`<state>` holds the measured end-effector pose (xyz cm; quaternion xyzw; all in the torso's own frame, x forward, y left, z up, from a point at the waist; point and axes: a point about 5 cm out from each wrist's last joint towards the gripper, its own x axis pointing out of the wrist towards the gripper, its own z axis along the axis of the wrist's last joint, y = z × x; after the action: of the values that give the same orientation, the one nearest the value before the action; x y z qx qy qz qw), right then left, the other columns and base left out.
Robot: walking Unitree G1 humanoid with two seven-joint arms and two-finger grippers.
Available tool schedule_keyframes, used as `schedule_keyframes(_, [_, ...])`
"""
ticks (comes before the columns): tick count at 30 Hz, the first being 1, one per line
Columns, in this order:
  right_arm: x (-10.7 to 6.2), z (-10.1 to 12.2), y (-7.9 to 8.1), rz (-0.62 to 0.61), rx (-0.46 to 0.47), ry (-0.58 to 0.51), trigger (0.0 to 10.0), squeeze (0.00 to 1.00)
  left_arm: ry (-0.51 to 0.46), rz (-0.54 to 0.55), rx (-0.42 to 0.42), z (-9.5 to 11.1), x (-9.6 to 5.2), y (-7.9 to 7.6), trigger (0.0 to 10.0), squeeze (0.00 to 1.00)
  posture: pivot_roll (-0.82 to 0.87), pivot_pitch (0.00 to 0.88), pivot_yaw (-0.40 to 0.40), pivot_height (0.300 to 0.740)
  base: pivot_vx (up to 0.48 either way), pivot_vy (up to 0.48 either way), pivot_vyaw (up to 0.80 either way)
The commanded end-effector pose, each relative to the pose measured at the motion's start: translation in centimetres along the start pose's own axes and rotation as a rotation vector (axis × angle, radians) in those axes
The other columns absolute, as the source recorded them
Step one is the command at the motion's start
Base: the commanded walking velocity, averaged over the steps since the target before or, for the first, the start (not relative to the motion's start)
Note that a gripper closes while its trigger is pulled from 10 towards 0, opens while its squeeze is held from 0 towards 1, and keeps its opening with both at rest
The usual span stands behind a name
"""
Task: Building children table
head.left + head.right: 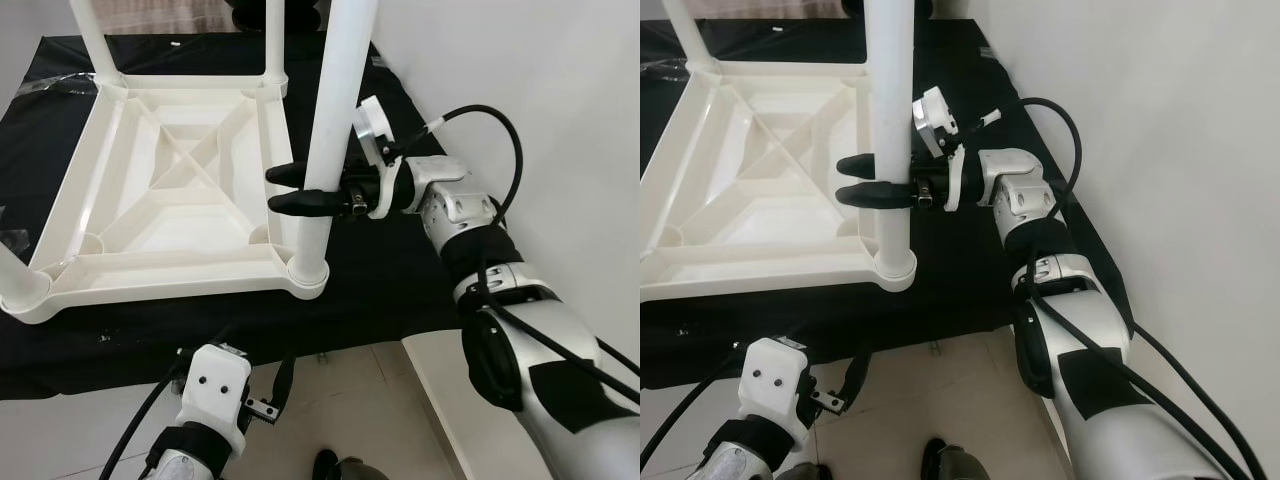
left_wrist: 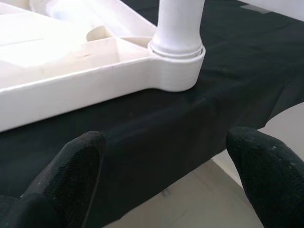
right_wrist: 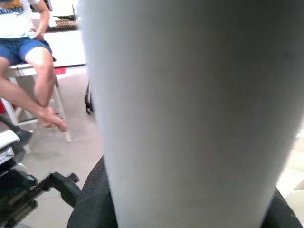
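Nearest the camera, the left end effector [image 1: 268,400] is held at about table height, just in front of the front edge of the black cloth [image 1: 380,280]. In its wrist view its two black fingers [image 2: 71,166] stand well apart with nothing between them, looking toward the near corner of the table.

Beyond it lies the children's table top [image 1: 170,190], white plastic, turned underside up on the black cloth so that its ribbed bracing and diagonal cross are exposed. At its near right corner the near right leg [image 1: 335,110], a white tube, stands upright in the corner socket [image 1: 308,275]; the left wrist view shows the tube seated inside the socket's collar.

The right end effector [image 1: 290,188] reaches in from the robot's right, held level part-way up this leg. Its two fingers lie one above the other, their black tips projecting past the leg on the side toward the table top, and the tube passes between them. In the right wrist view the white tube sits directly against the black fingers.

Farther back, two more white legs stand in the far corners: the far left leg [image 1: 95,40] and the far right leg [image 1: 273,45]. A fourth leg [image 1: 18,275] rises at the near left corner.

In the right wrist view, a seated person [image 3: 28,57] appears in the background on a white stool.
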<state>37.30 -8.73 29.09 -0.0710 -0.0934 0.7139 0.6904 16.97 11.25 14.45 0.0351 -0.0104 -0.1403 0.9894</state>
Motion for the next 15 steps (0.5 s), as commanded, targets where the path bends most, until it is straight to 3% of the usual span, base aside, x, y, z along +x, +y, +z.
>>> schedule_keyframes(1, [-1.4, 0.1, -0.7, -0.153, -0.073, 0.032, 0.0, 0.00, 0.031, -0.009, -0.002, -0.6, 0.1, -0.4, 10.0, 0.00, 0.20, 0.227, -0.129, 0.740, 0.000, 0.000, 0.00])
schedule_keyframes(2, [-1.4, 0.1, -0.7, -0.153, -0.073, 0.032, 0.0, 0.00, 0.031, -0.009, -0.002, -0.6, 0.1, -0.4, 10.0, 0.00, 0.20, 0.227, -0.129, 0.740, 0.000, 0.000, 0.00])
schedule_keyframes(3, [-1.9, -0.5, -0.9, -0.266, -0.081, 0.074, 0.0, 0.00, 0.029, -0.008, -0.006, -0.6, 0.3, -0.4, 10.0, 0.00, 0.16, 0.212, -0.146, 0.740, 0.000, 0.000, 0.00])
schedule_keyframes(4, [-2.3, -2.0, -0.9, -0.461, -0.043, 0.116, 0.0, 0.00, 0.026, -0.009, -0.011, -0.7, 0.5, -0.4, 10.0, 0.00, 0.15, 0.203, -0.158, 0.740, 0.000, 0.000, 0.00])
schedule_keyframes(5, [-2.3, -2.0, -0.9, -0.461, -0.043, 0.116, 0.0, 0.00, 0.026, -0.009, -0.011, -0.7, 0.5, -0.4, 10.0, 0.00, 0.15, 0.203, -0.158, 0.740, 0.000, 0.000, 0.00])
schedule_keyframes(6, [-2.5, -3.9, -0.6, -0.740, 0.027, 0.159, 0.0, 0.00, 0.022, -0.008, -0.015, -0.7, 0.6, -0.4, 10.0, 0.00, 0.14, 0.200, -0.156, 0.740, 0.000, 0.000, 0.00])
schedule_keyframes(7, [-2.5, -3.9, -0.6, -0.740, 0.027, 0.159, 0.0, 0.00, 0.022, -0.008, -0.015, -0.7, 0.6, -0.4, 10.0, 0.00, 0.14, 0.200, -0.156, 0.740, 0.000, 0.000, 0.00])
schedule_keyframes(8, [-3.2, -5.6, 0.1, -1.006, 0.081, 0.210, 0.0, 0.00, 0.020, -0.007, -0.017, -0.8, 0.8, -0.3, 10.0, 0.00, 0.13, 0.198, -0.155, 0.740, 0.000, 0.000, 0.00])
schedule_keyframes(9, [-2.1, -7.6, 3.0, -1.099, 0.144, 0.242, 0.0, 0.00, 0.018, -0.004, -0.019, -0.8, 1.0, -0.2, 10.0, 0.00, 0.11, 0.193, -0.140, 0.740, 0.000, 0.000, 0.00])
schedule_keyframes(10, [-1.5, -8.4, 5.2, -1.140, 0.186, 0.247, 0.0, 0.00, 0.016, -0.002, -0.019, -0.8, 1.2, -0.1, 10.0, 0.00, 0.11, 0.193, -0.140, 0.740, 0.000, 0.000, 0.00])
schedule_keyframes(11, [-1.5, -8.4, 5.2, -1.140, 0.186, 0.247, 0.0, 0.00, 0.016, -0.002, -0.019, -0.8, 1.2, -0.1, 10.0, 0.00, 0.11, 0.193, -0.140, 0.740, 0.000, 0.000, 0.00])
schedule_keyframes(12, [-0.8, -8.8, 6.4, -1.183, 0.172, 0.242, 0.0, 0.00, 0.013, -0.003, -0.019, -0.8, 1.5, 0.0, 10.0, 0.00, 0.08, 0.183, -0.129, 0.740, 0.000, 0.000, 0.00])
schedule_keyframes(13, [0.1, -9.0, 6.4, -1.198, 0.175, 0.219, 0.0, 0.00, 0.010, -0.004, -0.019, -0.9, 1.9, 0.1, 10.0, 0.00, 0.09, 0.160, -0.123, 0.740, 0.000, 0.000, 0.00])
schedule_keyframes(15, [2.2, -8.5, 4.8, -1.185, 0.134, 0.172, 0.0, 0.00, 0.003, -0.001, -0.016, -1.0, 2.4, 0.2, 10.0, 0.00, 0.09, 0.143, -0.126, 0.740, 0.000, 0.000, 0.00])
